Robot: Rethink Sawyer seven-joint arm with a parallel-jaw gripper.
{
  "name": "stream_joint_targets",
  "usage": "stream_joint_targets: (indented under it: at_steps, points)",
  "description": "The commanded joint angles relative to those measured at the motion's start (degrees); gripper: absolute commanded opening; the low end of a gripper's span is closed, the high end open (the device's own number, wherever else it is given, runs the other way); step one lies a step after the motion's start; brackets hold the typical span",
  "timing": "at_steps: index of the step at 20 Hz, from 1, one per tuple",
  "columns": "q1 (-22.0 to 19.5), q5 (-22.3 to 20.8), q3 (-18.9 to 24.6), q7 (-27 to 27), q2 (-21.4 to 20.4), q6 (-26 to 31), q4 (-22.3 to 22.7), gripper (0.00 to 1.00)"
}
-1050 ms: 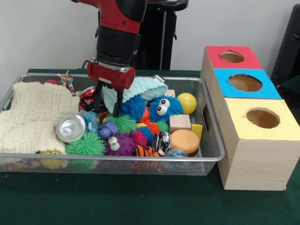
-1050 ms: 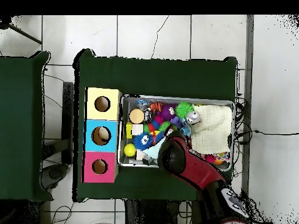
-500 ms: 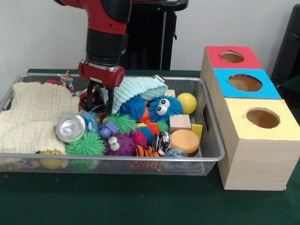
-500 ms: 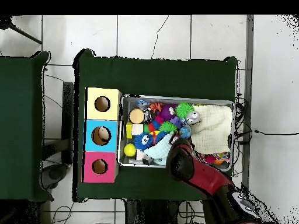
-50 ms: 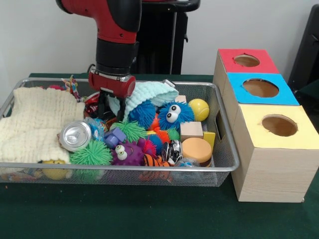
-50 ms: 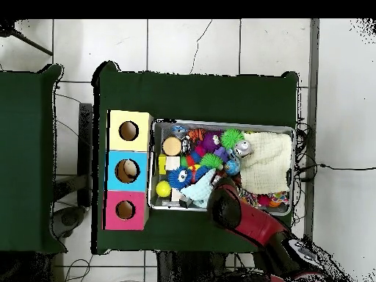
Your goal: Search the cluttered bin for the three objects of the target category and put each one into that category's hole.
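Since half a second ago the gripper (image 5: 110, 116) has slid a bit to the right in the front view and now hangs just left of the mint knit cloth (image 5: 149, 93), upper middle of the wire bin (image 5: 124, 168). Jaws look spread, with nothing between them as far as I can see. Overhead, the arm covers the gripper, so no help there.

You can't read the target category off these frames. The closest candidates are that cloth and a shiny red crumpled thing (image 5: 92, 103) just left of the gripper, touching or nearly so.

If it's the cloth, my guess is light, floppy and non-slip. Pinch a raised fold near its left edge, but expect it to drape and drag the blue googly-eyed fuzzy ball (image 5: 174, 114) it leans on. The red thing looks slick and crushable, so go gently across its narrow side.
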Motion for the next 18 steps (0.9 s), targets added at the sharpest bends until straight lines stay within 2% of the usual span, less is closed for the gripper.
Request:
stream_joint_targets:
  at_steps: [1,9,18]
  points:
    - [-0.3,-2.4,4.2,9.8,2.5,-4.8,-2.7,1.0]
    - [-2.0,-3.6,5.4,9.7,1.0,-4.1,-1.6,1.0]
    - [-9.9,-7.3,12.2,9.7,-2.4,0.0,0.3,1.0]
